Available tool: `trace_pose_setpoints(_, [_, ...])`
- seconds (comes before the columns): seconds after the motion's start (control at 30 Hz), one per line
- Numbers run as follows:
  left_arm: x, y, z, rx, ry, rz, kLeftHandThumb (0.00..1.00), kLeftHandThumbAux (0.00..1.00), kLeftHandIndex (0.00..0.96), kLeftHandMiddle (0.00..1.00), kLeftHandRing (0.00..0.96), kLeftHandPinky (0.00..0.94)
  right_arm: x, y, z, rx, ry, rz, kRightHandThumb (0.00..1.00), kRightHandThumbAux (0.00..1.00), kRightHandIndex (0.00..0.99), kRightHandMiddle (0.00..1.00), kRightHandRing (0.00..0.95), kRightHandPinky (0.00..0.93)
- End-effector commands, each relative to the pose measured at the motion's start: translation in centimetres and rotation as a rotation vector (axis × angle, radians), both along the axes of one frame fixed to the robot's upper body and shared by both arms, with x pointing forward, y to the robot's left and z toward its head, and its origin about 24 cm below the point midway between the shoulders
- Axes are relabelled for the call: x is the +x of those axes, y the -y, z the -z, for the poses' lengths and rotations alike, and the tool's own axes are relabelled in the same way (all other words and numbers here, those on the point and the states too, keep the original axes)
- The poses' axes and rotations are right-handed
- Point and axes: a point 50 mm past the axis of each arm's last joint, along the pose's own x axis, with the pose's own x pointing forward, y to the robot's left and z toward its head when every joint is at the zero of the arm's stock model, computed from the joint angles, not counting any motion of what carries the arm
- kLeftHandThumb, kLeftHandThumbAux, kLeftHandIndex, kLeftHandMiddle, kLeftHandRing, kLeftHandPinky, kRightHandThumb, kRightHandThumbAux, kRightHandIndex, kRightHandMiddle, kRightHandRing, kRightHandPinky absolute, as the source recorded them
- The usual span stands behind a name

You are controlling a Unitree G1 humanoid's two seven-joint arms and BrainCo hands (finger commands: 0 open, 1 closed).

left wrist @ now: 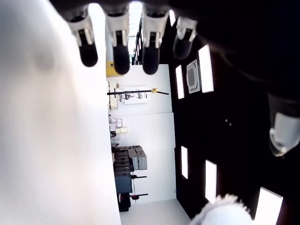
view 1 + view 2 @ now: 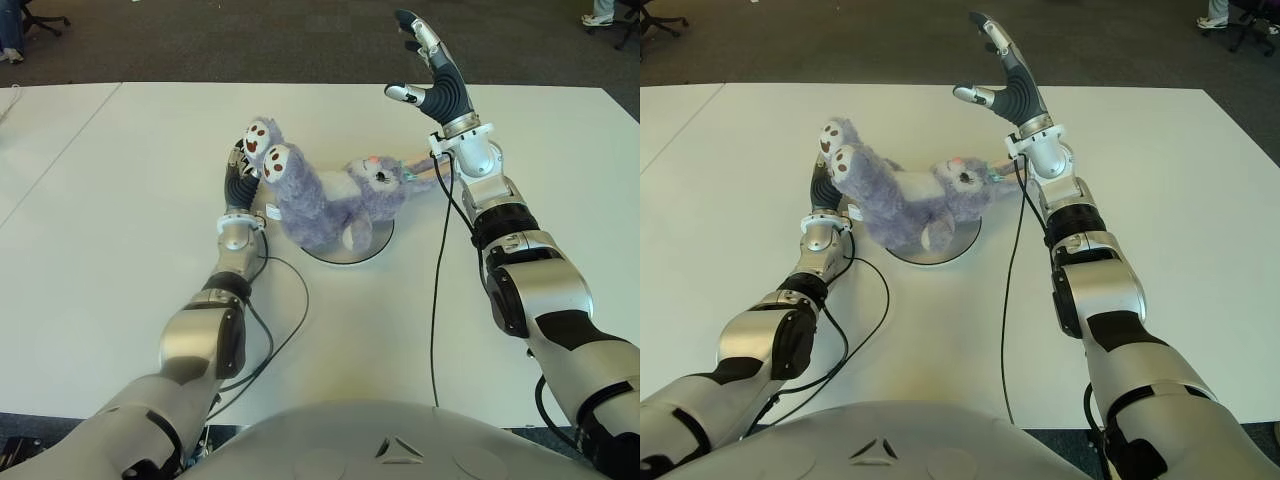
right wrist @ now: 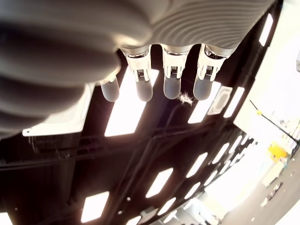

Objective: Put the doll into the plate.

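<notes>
A purple-grey plush doll (image 2: pixel 325 200) lies across a round silver plate (image 2: pixel 372 250) in the middle of the white table. Its head points right and its white-soled feet stick up at the left. My left hand (image 2: pixel 240 172) stands just left of the feet, partly hidden behind them. In the left wrist view its fingers (image 1: pixel 119 54) are straight and hold nothing, with a bit of doll fur (image 1: pixel 225 211) at the edge. My right hand (image 2: pixel 432 72) is raised above the table, right of the doll's head. It is open, its fingers (image 3: pixel 171 86) stretched out and holding nothing.
The white table (image 2: pixel 120 300) stretches wide on both sides, with a seam (image 2: pixel 60 160) at the far left. Black cables (image 2: pixel 435 300) run from both arms toward me. Dark carpet (image 2: pixel 250 40) lies beyond the far edge, with chair legs and someone's shoes at its corners.
</notes>
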Motion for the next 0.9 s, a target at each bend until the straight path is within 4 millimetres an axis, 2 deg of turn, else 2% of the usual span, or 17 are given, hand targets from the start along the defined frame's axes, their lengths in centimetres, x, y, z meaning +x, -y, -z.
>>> trace_pose_setpoints(0.03, [-9.0, 1.0, 10.1, -0.077, -0.530, -0.008, 0.000, 0.479, 0.099, 0.156, 0.140, 0.112, 0.5, 0.8, -0.5, 0.059, -0.037, 0.002, 0.000, 0.409, 0.000, 0.000, 0.000, 0.000])
trace_pose_setpoints(0.2, [-9.0, 1.0, 10.1, -0.081, -0.530, -0.006, 0.000, 0.473, 0.087, 0.136, 0.123, 0.101, 0.8, 1.6, -1.0, 0.064, -0.048, 0.021, 0.000, 0.404, 0.000, 0.000, 0.000, 0.000])
trace_pose_setpoints(0.37, [-8.9, 1.1, 10.1, -0.072, -0.533, -0.001, 0.000, 0.468, 0.081, 0.130, 0.119, 0.112, 1.7, 4.9, -2.2, 0.094, -0.110, 0.100, 0.000, 0.428, 0.000, 0.000, 0.000, 0.000])
trace_pose_setpoints(0.47, [-8.9, 1.1, 10.1, -0.073, -0.538, -0.001, 0.000, 0.472, 0.083, 0.136, 0.123, 0.116, 1.8, 5.9, -2.3, 0.105, -0.130, 0.121, 0.000, 0.442, 0.000, 0.000, 0.000, 0.000])
trace_pose_setpoints(0.57, [-8.9, 1.1, 10.1, -0.074, -0.538, -0.004, 0.000, 0.488, 0.093, 0.153, 0.135, 0.117, 1.9, 7.8, -2.4, 0.127, -0.176, 0.169, 0.000, 0.456, 0.000, 0.000, 0.000, 0.000])
trace_pose_setpoints(0.73, [-8.9, 1.2, 10.2, -0.072, -0.549, -0.008, 0.000, 0.485, 0.093, 0.150, 0.132, 0.088, 1.7, 10.7, -1.3, 0.187, -0.277, 0.260, 0.000, 0.470, 0.000, 0.000, 0.000, 0.000])
trace_pose_setpoints(0.9, [-8.8, 1.2, 10.1, -0.064, -0.539, -0.009, 0.000, 0.488, 0.095, 0.150, 0.131, 0.102, 1.5, 12.2, -0.1, 0.246, -0.357, 0.325, 0.000, 0.474, 0.000, 0.000, 0.000, 0.000])
